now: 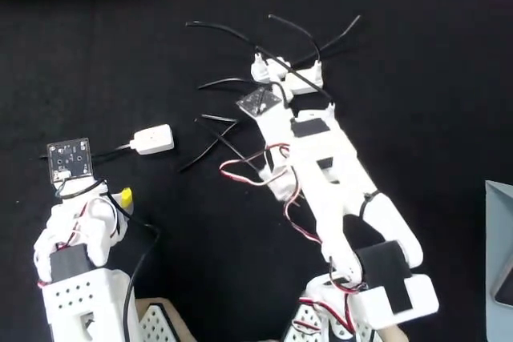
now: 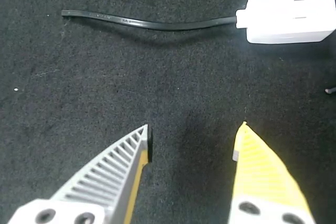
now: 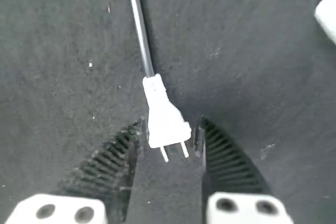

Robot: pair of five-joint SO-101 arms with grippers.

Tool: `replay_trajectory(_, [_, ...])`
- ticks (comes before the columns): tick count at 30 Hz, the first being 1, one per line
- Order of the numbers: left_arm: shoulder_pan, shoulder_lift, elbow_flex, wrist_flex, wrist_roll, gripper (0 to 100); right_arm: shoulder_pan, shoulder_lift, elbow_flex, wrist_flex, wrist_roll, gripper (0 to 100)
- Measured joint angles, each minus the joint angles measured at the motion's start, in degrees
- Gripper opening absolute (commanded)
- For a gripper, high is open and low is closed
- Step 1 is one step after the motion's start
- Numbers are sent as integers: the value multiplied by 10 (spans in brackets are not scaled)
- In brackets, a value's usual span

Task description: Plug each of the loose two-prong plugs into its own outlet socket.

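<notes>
Both arms are white printed plastic: left arm (image 1: 76, 254), right arm (image 1: 329, 174). Black servo blocks (image 1: 385, 266); red-white-black wire looms (image 1: 240, 176). Perforated base block (image 1: 76, 298) on left. The left gripper (image 2: 194, 126) has one ribbed white finger, one yellow. The right gripper (image 3: 170, 120) has ribbed black fingers, white bases, screw holes.

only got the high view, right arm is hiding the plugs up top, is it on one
observer: Yes. The right gripper has a white plug lying between its jaws.
operator: clamped yet
observer: It looks open. A thin gap shows on each side of the plug.
operator: which way do the prongs face
observer: The prongs point back toward the wrist, and the cord leads away from it.
</notes>
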Motion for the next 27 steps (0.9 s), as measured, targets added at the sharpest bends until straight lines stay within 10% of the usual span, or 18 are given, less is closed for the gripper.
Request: replay_trajectory(27, [0, 0, 0, 0, 0, 260, 7, -25, 144, -154, 82, 123])
